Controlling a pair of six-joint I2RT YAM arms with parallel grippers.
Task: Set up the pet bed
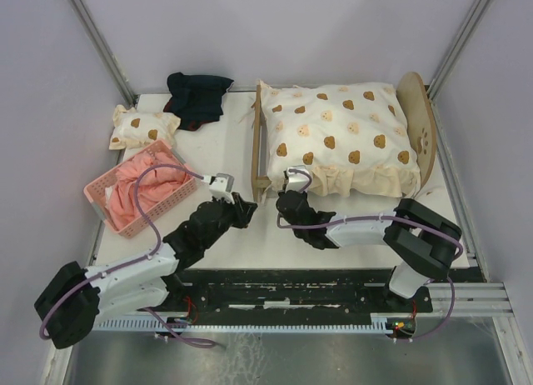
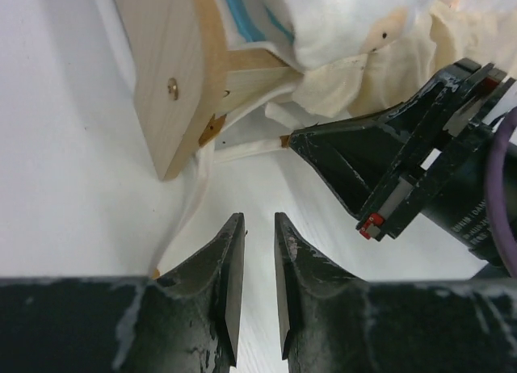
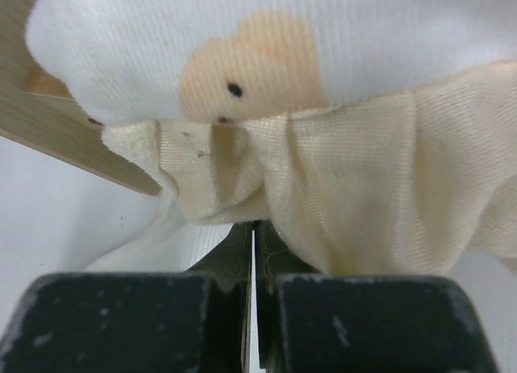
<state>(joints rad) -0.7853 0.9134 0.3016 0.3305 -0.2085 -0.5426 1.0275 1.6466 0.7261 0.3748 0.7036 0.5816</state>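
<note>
The pet bed (image 1: pixel 260 143) stands at the back right, its arched headboard (image 1: pixel 419 122) at the right end. A cream bear-print quilt (image 1: pixel 341 127) covers it, and its frill hangs over the near side (image 3: pixel 363 195). In the left wrist view the footboard (image 2: pixel 161 66) and a strip of blue-striped mattress (image 2: pixel 242 18) show. My left gripper (image 2: pixel 258 220) is slightly open and empty, over the table just short of the footboard corner (image 1: pixel 246 208). My right gripper (image 3: pixel 254 225) is shut, its tips tucked under the frill (image 2: pixel 292 139); I cannot see whether cloth is pinched.
A pink basket (image 1: pixel 102 203) with pink cloth stands at the left. Behind it lie a small bear-print pillow (image 1: pixel 141 127) and a dark cloth (image 1: pixel 198 97). A white tie strip (image 2: pixel 194 203) trails from the quilt onto the table beside the footboard.
</note>
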